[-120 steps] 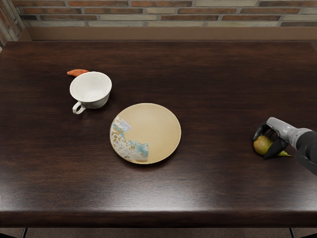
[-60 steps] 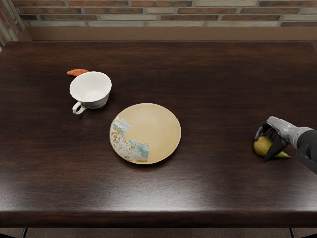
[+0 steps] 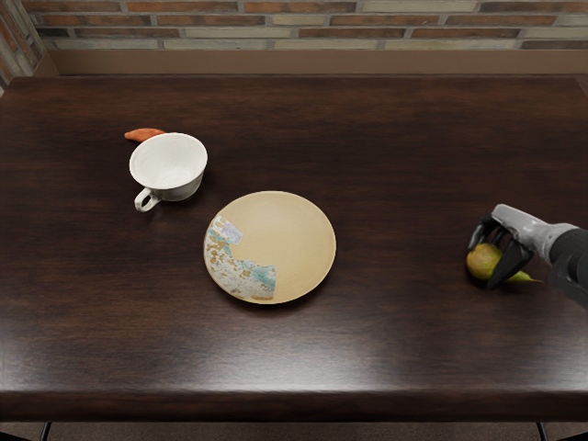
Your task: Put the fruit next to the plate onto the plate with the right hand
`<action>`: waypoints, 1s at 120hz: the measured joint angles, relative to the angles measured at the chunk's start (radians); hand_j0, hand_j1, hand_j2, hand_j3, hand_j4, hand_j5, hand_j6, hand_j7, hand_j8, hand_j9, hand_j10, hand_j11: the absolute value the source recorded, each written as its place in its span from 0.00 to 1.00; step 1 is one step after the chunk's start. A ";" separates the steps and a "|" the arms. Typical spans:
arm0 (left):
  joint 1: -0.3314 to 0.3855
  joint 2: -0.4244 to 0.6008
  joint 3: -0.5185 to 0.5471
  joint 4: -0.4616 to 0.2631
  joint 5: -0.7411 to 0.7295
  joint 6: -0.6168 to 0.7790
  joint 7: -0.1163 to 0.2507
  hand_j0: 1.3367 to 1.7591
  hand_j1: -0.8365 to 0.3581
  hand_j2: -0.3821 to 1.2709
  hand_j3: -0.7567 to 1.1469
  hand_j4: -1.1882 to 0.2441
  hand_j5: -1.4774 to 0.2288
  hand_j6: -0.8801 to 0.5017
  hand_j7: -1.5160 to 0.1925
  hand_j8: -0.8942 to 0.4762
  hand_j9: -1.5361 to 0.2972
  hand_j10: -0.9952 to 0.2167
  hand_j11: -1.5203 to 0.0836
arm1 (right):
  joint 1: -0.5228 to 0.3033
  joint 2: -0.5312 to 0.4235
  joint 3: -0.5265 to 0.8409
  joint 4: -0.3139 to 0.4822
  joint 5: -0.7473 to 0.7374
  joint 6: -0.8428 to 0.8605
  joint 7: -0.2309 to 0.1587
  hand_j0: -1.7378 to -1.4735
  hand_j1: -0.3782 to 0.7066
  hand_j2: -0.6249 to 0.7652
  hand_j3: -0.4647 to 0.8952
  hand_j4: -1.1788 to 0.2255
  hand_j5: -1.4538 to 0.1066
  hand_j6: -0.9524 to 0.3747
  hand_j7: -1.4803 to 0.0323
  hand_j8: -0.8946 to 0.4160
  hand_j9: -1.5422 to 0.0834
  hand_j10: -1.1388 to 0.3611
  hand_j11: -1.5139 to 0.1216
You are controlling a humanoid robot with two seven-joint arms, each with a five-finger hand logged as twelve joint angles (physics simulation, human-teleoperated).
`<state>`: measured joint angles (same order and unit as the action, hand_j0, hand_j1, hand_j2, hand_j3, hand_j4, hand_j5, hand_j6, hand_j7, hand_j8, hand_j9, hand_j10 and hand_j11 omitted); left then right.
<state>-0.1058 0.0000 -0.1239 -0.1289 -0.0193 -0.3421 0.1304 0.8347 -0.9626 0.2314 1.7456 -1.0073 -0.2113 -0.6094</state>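
Observation:
A yellow-green pear (image 3: 481,261) is at the table's right side, well to the right of the tan plate (image 3: 285,230). My right hand (image 3: 494,255) comes in from the right edge and its dark fingers are curled around the pear, which looks slightly raised off the wood. The plate has a blue and white patterned patch at its lower left and holds nothing. The left arm is out of view.
A white cup (image 3: 168,166) with a handle stands at the upper left of the plate. A small orange-red object (image 3: 143,134) lies behind the cup. A brick wall runs along the table's far edge.
My right hand has closed more tightly on the pear and moved it a little up and to the left. Nothing else has moved.

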 joint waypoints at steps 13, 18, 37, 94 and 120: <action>0.000 0.000 0.000 -0.001 -0.001 0.000 0.000 0.76 0.99 0.23 0.40 0.83 0.87 0.64 0.89 0.65 0.84 0.82 0.95 | 0.001 0.001 0.042 0.000 0.008 0.037 0.000 0.33 0.46 0.59 0.34 0.31 0.26 0.35 0.31 0.32 0.29 0.33 0.27; 0.000 0.000 0.000 -0.001 -0.001 0.000 0.000 0.76 0.99 0.23 0.40 0.83 0.87 0.64 0.89 0.65 0.84 0.82 0.95 | 0.004 0.003 0.053 0.000 0.014 0.048 0.000 0.33 0.46 0.59 0.34 0.31 0.26 0.35 0.31 0.32 0.29 0.33 0.27; 0.000 0.000 -0.001 -0.001 -0.003 0.000 0.000 0.76 0.99 0.23 0.40 0.83 0.87 0.64 0.89 0.65 0.84 0.82 0.95 | 0.038 0.006 0.070 0.000 0.055 0.085 0.000 0.33 0.46 0.59 0.34 0.31 0.26 0.35 0.31 0.33 0.29 0.33 0.27; 0.000 0.000 0.002 -0.002 0.000 0.000 0.000 0.76 0.99 0.23 0.40 0.83 0.87 0.64 0.89 0.65 0.84 0.82 0.95 | 0.224 0.072 0.075 0.000 0.236 0.195 -0.001 0.32 0.51 0.63 0.34 0.34 0.25 0.40 0.31 0.36 0.29 0.38 0.27; 0.000 0.000 0.002 -0.002 0.001 0.000 0.000 0.76 0.99 0.23 0.40 0.83 0.87 0.64 0.89 0.65 0.84 0.82 0.95 | 0.289 0.119 0.074 0.000 0.291 0.199 -0.001 0.31 0.53 0.67 0.34 0.33 0.25 0.40 0.31 0.37 0.29 0.38 0.27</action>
<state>-0.1058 0.0000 -0.1214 -0.1304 -0.0185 -0.3421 0.1303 1.1232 -0.8438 0.3055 1.7458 -0.7168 -0.0119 -0.6106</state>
